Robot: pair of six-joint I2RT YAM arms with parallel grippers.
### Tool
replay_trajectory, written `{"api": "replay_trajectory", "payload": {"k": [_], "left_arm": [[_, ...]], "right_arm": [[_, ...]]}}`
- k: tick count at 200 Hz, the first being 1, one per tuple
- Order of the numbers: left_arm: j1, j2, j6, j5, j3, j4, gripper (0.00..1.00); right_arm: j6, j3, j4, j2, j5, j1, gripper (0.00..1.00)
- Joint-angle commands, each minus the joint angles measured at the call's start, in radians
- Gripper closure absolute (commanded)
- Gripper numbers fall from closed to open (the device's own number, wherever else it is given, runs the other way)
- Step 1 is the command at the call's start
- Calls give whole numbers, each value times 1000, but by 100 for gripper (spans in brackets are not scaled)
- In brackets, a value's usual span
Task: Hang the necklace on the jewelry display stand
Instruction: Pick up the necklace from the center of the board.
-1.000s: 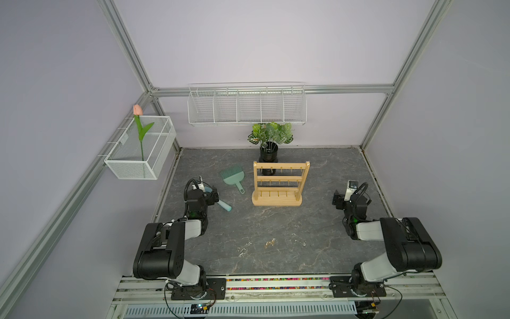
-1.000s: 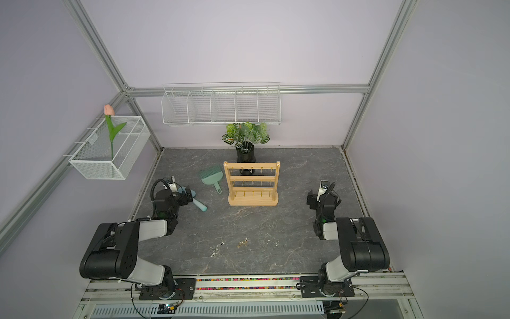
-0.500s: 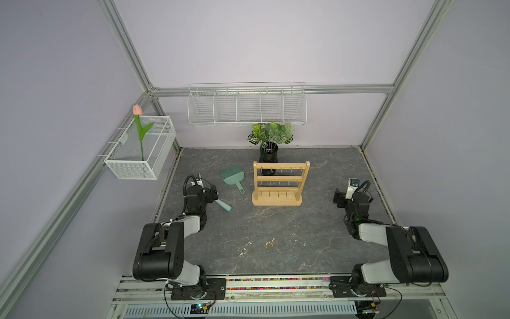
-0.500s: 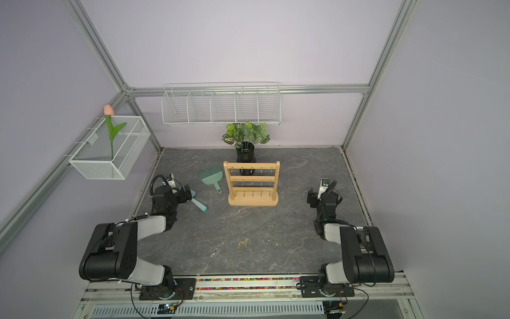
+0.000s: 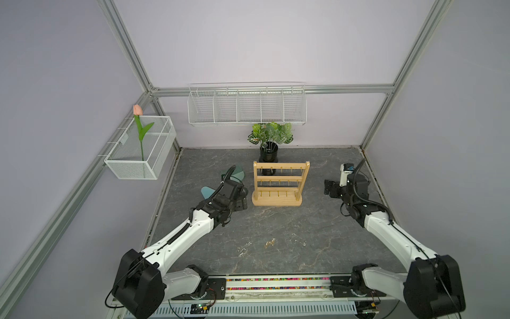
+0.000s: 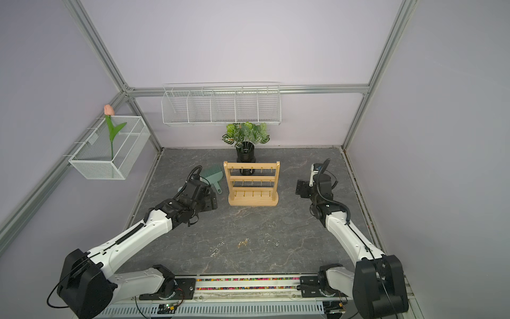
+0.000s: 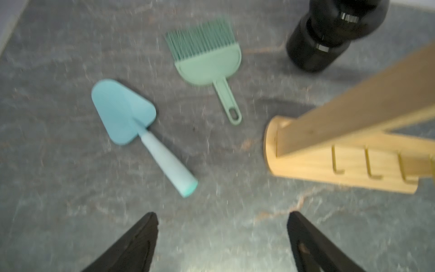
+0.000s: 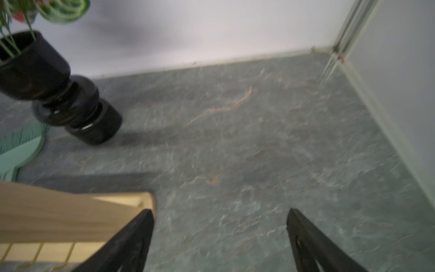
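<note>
Watching both top views, I noted the jewelry display stand (image 5: 278, 183) upright on the worktop (image 5: 317, 221), midway along and toward its back edge, directly in front of the black plant pot (image 5: 268, 153).

Left gripper (image 7: 221, 213) hung just beside the stand's base, on the side of the worktop's left edge. In its wrist view the fingers stood wide apart over bare stone, gripping nothing. Beyond it lay a blue trowel (image 7: 127, 115) and a green hand brush (image 7: 207, 58), apart from one another.

Right gripper (image 8: 219, 209) hovered toward the right edge, near the stand but clear of it, fingers likewise spread and empty.

The necklace I could not single out. A small gold piece (image 5: 271, 242) lay near the front edge, about its middle, with a silvery piece (image 5: 244, 247) near it toward the left. Both were too small to make out. Both wrist views were blurred.
</note>
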Motion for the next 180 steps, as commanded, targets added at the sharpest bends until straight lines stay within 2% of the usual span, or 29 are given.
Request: {"api": "replay_trajectory", "payload": {"k": [1,18,32,96,114,180], "left_arm": [[-77,-28,-147,39,-40,-185,14],[-146,-17,-206,77,-79,-187,15],[-169,5,-247,119,-106,-166,17],[-175,9,-315,213,-188,-164,19],[-175,5,-318,215,-211,-169,20],[-176,11,-315,225,-241,-157,29]], "right_arm": [[79,12,-290,14,-48,38,5],[105,-19,-335,-13,-65,66,5],[126,-30,-381,-14,-72,87,5],[173,-85,-410,-22,-79,128,0],[173,-77,-412,1,-87,139,4],[180,-58,-399,27,-74,191,5]]}}
